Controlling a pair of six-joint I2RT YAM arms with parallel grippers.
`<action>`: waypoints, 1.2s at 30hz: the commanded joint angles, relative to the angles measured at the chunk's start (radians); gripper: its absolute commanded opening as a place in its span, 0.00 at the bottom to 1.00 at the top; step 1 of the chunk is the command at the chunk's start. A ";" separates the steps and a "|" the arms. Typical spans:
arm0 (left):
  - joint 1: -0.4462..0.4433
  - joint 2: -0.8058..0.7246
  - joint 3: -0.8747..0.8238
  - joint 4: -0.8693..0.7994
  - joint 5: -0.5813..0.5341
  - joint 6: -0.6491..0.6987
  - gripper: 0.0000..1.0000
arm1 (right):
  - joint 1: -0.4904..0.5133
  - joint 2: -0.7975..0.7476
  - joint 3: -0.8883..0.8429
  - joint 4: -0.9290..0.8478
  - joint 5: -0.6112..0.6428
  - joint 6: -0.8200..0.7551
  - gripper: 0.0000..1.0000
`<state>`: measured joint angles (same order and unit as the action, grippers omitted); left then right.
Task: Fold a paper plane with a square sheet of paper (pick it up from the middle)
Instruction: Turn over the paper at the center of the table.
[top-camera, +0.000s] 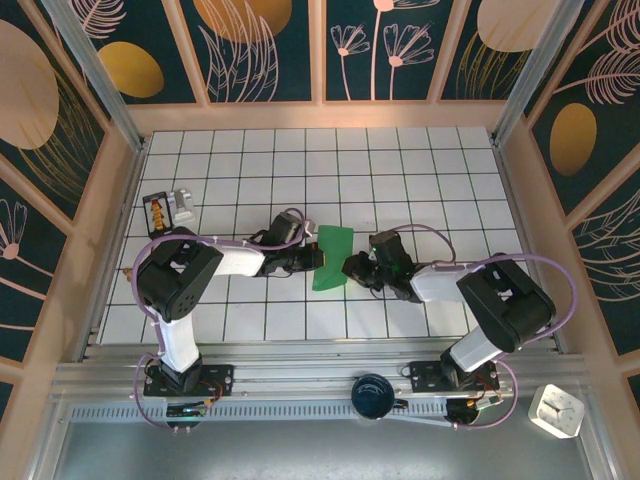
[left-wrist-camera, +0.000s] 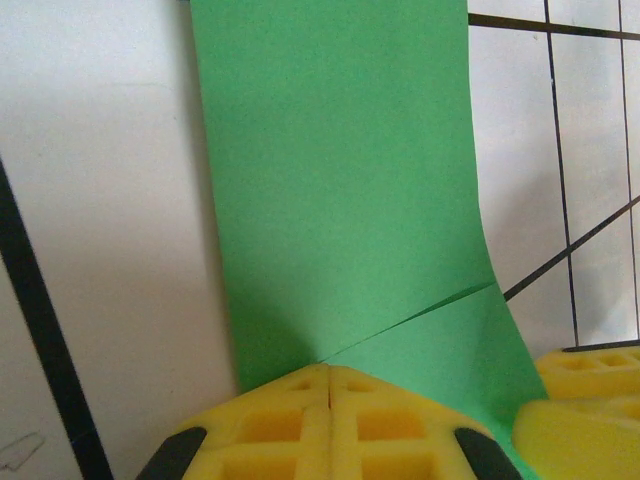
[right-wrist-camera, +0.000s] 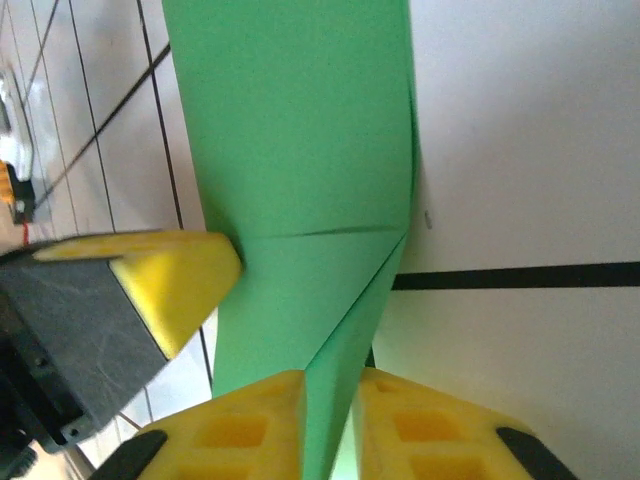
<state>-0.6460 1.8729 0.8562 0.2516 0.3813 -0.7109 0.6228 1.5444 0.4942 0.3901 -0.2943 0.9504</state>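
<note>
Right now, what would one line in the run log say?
step: folding | paper: creased, mid-table | left tool: shut on paper | right tool: around paper's edge

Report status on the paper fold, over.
Left gripper shut on the green paper. Right gripper closing on its opposite edge. Paper folded, creased. Nothing obstructing.

green paper (left-wrist-camera: 340, 190) cut off at the wrist views' top edges; small grey device (top-camera: 166, 210) at table's left too small to identify
</note>
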 joint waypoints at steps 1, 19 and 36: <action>0.004 0.039 -0.018 -0.090 -0.044 0.026 0.00 | -0.013 0.014 -0.009 0.039 -0.007 0.017 0.14; -0.165 -0.417 -0.256 0.149 -0.209 0.325 0.41 | -0.050 -0.050 0.059 -0.157 -0.124 0.106 0.00; -0.389 -0.318 -0.234 0.174 -0.439 0.566 0.55 | -0.070 -0.031 0.087 -0.096 -0.230 0.206 0.00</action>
<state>-1.0260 1.5307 0.5964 0.4076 0.0040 -0.2012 0.5598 1.5120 0.5682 0.2661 -0.4965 1.1309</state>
